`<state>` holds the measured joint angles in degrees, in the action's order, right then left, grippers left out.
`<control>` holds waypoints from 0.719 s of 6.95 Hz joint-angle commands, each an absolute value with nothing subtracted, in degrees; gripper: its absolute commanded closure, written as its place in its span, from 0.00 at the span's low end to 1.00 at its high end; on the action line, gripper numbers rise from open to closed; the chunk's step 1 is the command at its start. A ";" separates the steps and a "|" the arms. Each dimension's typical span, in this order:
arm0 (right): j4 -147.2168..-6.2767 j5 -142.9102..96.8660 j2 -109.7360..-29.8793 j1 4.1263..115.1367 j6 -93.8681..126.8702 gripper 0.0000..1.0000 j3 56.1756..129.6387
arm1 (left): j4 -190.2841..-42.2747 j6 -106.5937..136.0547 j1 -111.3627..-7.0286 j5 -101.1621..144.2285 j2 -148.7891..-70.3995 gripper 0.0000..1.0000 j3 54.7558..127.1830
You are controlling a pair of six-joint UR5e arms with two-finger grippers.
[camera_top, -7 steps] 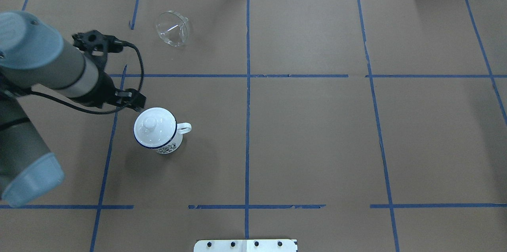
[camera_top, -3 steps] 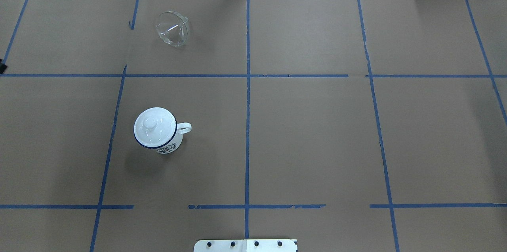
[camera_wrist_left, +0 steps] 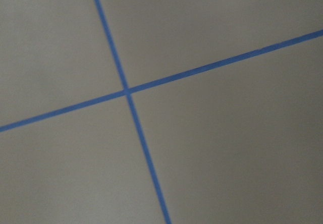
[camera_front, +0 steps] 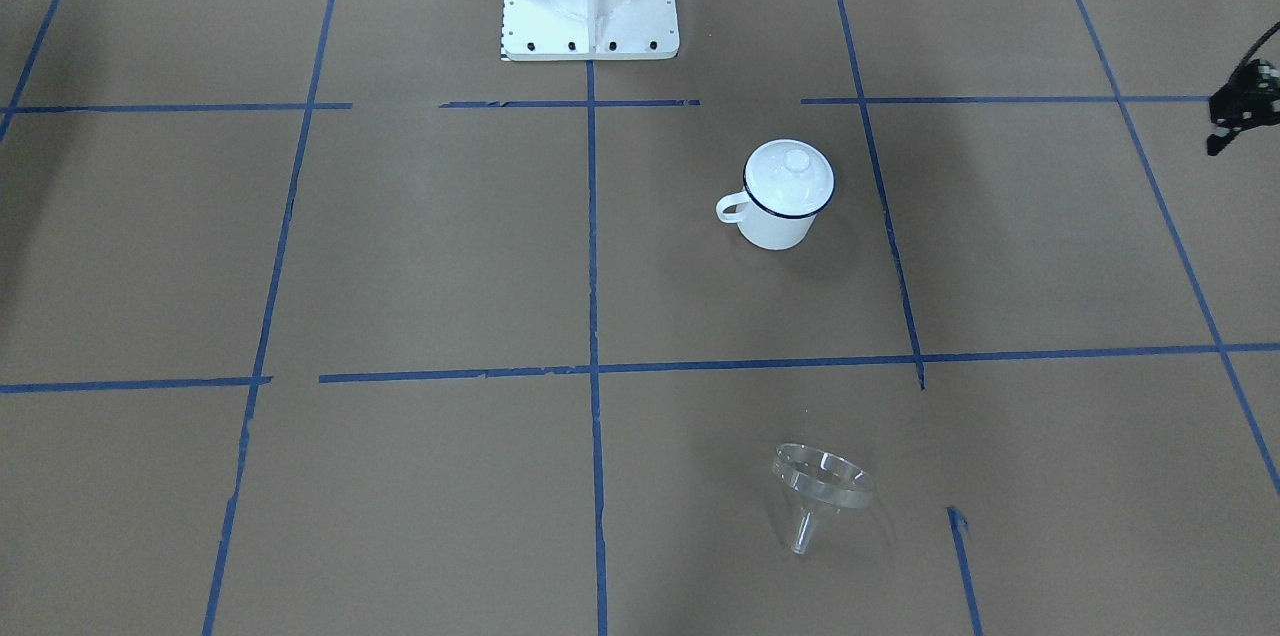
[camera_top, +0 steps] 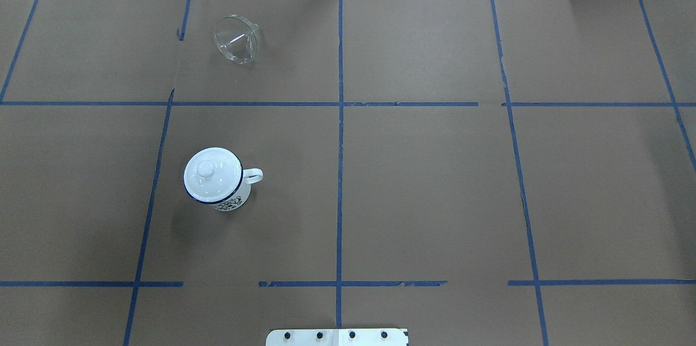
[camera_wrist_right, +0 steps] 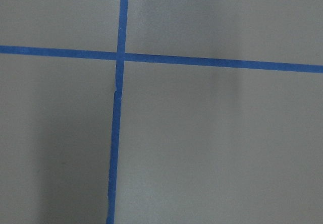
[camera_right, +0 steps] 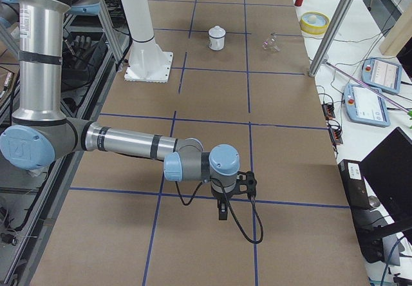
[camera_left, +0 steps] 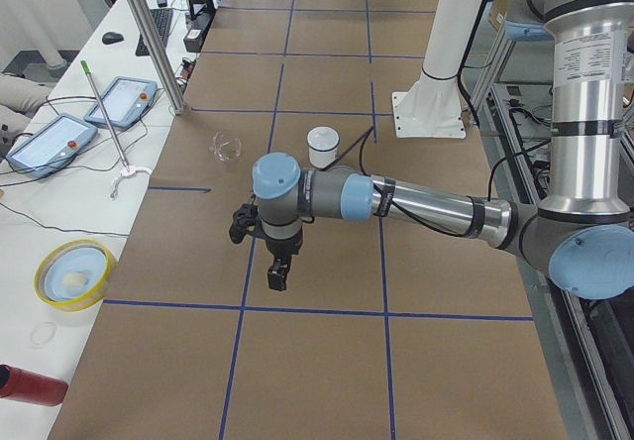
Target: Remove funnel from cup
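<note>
Sitting upright on the table (camera_front: 400, 246) in the front-facing view, the cup (camera_front: 778, 206) is carrying a white lid (camera_front: 792, 168) on its rim, with its handle pointing to 9 o'clock. The funnel (camera_front: 822, 488) is lying tilted on the paper at 6 o'clock from the cup and well apart from it, its spout pointing toward the view's bottom edge. A black end piece of the left arm (camera_front: 1238, 106) is poking in at the 3 o'clock edge, too little of it to judge the jaws.

From overhead, the cup (camera_top: 215, 178) is standing with its handle pointing to 3 o'clock, and the funnel (camera_top: 237, 39) is lying at about 12 o'clock from it, nothing touching either. No arm is reaching into this view.

In the left side view, the near arm is stretching high over the paper with the left gripper (camera_left: 277, 281) pointing down, well apart from the cup (camera_left: 322, 148) and funnel (camera_left: 227, 146) beyond it. It is holding nothing that I can see; how far it is open I cannot tell.

In the right side view, the right gripper (camera_right: 222, 214) is hanging over the paper near a crossing of tape lines (camera_right: 193, 196), far from the cup (camera_right: 217, 38) and funnel (camera_right: 271, 43). Its opening cannot be judged.

Both wrist cameras are showing only brown paper and crossing blue tape, no fingers.
</note>
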<state>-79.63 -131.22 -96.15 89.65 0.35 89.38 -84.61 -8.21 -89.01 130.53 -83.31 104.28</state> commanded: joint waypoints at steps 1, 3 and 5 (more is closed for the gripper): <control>-79.63 -131.22 -96.15 89.65 0.35 0.00 89.38 | -91.73 -8.53 -92.37 130.78 -77.10 0.00 102.92; -79.63 -131.22 -96.15 89.65 0.35 0.00 89.38 | -91.15 -8.18 -93.33 130.69 -77.60 0.00 100.98; -79.63 -131.22 -96.15 89.65 0.35 0.00 89.47 | -90.26 -8.00 -93.43 130.52 -77.87 0.00 101.59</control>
